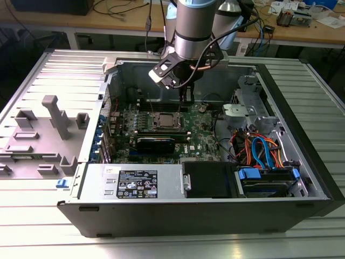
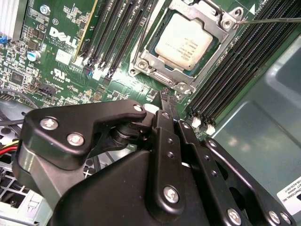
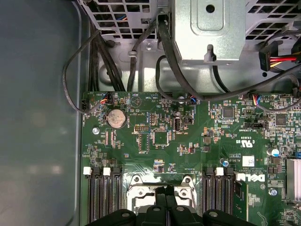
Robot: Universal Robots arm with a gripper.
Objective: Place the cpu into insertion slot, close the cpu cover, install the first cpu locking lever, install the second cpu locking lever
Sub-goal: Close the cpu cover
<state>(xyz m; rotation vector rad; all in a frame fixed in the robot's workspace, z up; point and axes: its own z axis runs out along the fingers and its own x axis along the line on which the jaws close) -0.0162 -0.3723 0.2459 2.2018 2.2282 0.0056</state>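
Matte black linkage bars, studded with screws, taper to the claw [image 2: 165,98] in the second wrist view. Its fingers are pressed together with nothing between them, tips just beside the socket's edge. The dull silver-grey square cpu [image 2: 186,40] lies flat in the insertion slot [image 2: 164,77], framed by the thin stamped-metal cpu cover [image 2: 149,60] lying over it. A slim wire lever [image 2: 268,20] juts from one corner. Long black memory slots [image 2: 235,66] crowd both sides on the green motherboard [image 2: 56,66].
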